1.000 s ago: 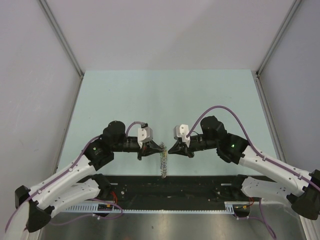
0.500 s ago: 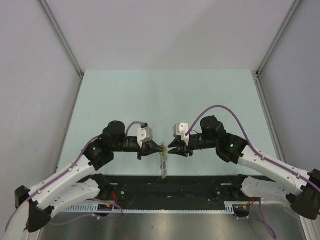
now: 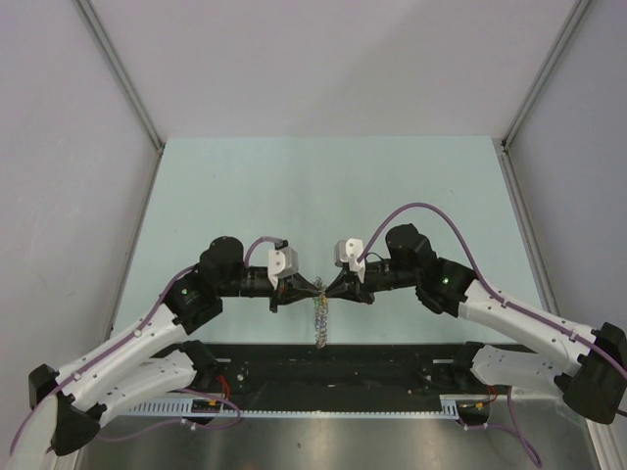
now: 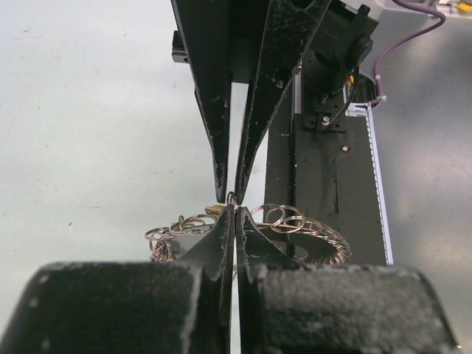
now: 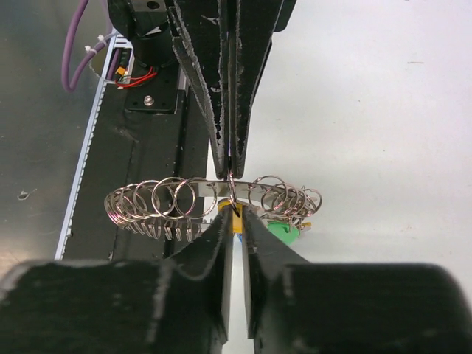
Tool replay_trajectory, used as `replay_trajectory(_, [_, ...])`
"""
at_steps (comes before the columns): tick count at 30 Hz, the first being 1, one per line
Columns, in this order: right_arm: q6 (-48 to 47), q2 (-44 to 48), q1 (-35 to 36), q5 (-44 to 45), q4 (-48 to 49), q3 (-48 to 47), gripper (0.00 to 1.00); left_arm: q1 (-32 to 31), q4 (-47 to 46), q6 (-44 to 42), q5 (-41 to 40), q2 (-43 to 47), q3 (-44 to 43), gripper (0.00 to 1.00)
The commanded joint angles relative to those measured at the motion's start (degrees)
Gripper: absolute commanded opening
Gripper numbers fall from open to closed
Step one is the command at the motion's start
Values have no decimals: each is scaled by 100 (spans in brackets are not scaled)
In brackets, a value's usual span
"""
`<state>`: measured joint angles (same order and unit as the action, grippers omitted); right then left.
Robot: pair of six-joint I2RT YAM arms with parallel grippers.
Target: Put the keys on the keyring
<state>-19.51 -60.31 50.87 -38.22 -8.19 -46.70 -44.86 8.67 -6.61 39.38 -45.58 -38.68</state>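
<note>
Top view: the keys are too small to pick out. The contact point is buried where the left gripper (image 3: 306, 287) and right gripper (image 3: 333, 286) meet.

Left wrist view: own fingers block the middle of the keyring (image 4: 291, 220), so only loops either side show.

Pose: both arms are folded inward over the near part of the table (image 3: 294, 186). Wrists are level, grippers nose to nose with tips almost touching.

The left fingers are clamped flat together, pinching one loop of the keyring (image 5: 166, 199). The rest of the loops trail off to both sides of the tips.

The right fingers are a hair apart, with the yellow head (image 5: 234, 219) sitting between the tips. Can't tell whether they actually grip it.

The keys (image 5: 282, 231) hang at the ring, with the green head just beside the right fingertips.
</note>
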Motion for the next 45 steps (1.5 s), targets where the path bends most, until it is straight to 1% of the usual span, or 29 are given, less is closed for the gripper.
replay_trajectory(1, [52, 72, -7, -142, 230, 12, 8, 21, -489, 143, 123, 164, -44, 0])
replay_trajectory(2, [61, 99, -16, -107, 212, 12, 3, 21, -489, 151, 97, 155, -44, 0])
replay_trajectory(3, [61, 125, -25, -107, 195, 12, 0, 21, -480, 151, 88, 146, -44, 0])
replay_trajectory(16, [88, 345, -60, -37, 195, -6, 0, 21, -295, 46, 149, -3, -131, 0])
replay_trajectory(23, [26, 301, -16, 7, 107, -24, 0, 21, -497, 318, 18, 23, -87, 0])
replay_trajectory(34, [-141, 336, 247, 613, -95, -94, 0, 21, -480, 617, -606, -3, -140, 0])
replay_trajectory(36, [-159, 345, 318, 701, -130, -94, 0, 21, -489, 793, -676, -3, -140, 0])
replay_trajectory(45, [-238, 292, 643, 1281, -218, -182, 0, 21, -454, 925, -1063, 14, -158, 0])
